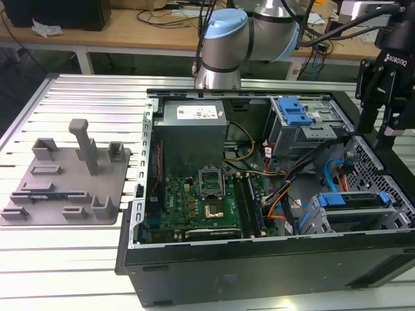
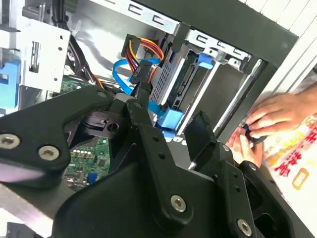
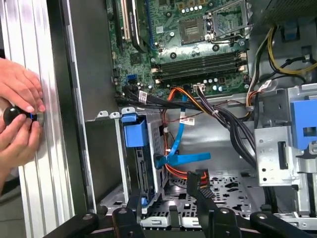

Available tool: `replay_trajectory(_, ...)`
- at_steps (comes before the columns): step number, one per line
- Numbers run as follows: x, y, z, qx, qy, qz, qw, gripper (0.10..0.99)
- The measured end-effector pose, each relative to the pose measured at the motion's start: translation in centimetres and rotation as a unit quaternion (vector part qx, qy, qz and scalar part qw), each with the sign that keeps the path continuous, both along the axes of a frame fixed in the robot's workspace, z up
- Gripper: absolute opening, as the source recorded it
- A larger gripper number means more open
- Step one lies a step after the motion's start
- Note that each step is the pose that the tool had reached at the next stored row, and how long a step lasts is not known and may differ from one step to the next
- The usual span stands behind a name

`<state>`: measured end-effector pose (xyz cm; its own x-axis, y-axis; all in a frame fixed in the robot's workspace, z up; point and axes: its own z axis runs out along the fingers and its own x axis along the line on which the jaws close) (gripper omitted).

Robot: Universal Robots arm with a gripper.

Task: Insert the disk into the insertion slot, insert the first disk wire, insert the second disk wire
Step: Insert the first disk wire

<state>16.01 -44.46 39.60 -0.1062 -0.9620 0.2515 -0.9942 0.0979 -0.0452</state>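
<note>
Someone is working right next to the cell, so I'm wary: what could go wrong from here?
1. A person's hands rest just outside the case wall near the disk; an arm swing might hit them.
2. The blue cable and orange wires hang loose beside the disk; the open gripper could snag them.

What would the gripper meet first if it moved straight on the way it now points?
Probably the black wire plug with orange leads, which sits just past one fingertip of the open gripper; the blue cable and insertion slot lie beyond. Depth is hard to judge.
</note>
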Motion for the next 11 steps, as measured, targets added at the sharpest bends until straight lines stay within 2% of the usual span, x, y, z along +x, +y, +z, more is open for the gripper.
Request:
replay_trajectory(1, -0.01, 0.01, -0.19, -0.0009, 0.0, -0.007, 1.0, 0.561)
replay_trajectory(4, 0.02, 0.42, -0.52, -0.0114, 0.0004, -0.009, 0.9999, 0.561)
replay_trajectory(5, 0.03, 0.76, -0.62, -0.0208, 0.0008, -0.009, 0.9997, 0.561)
replay_trajectory(7, 0.04, 1.15, -0.75, -0.0302, 0.0013, -0.01, 0.9995, 0.561)
replay_trajectory(9, 0.05, 1.61, -0.89, -0.0423, 0.0019, -0.01, 0.9991, 0.561)
replay_trajectory(10, 0.06, 2.02, -1.03, -0.0527, 0.0026, -0.01, 0.9986, 0.561)
replay_trajectory(11, 0.07, 2.22, -1.1, -0.0579, 0.0029, -0.01, 0.9983, 0.545)
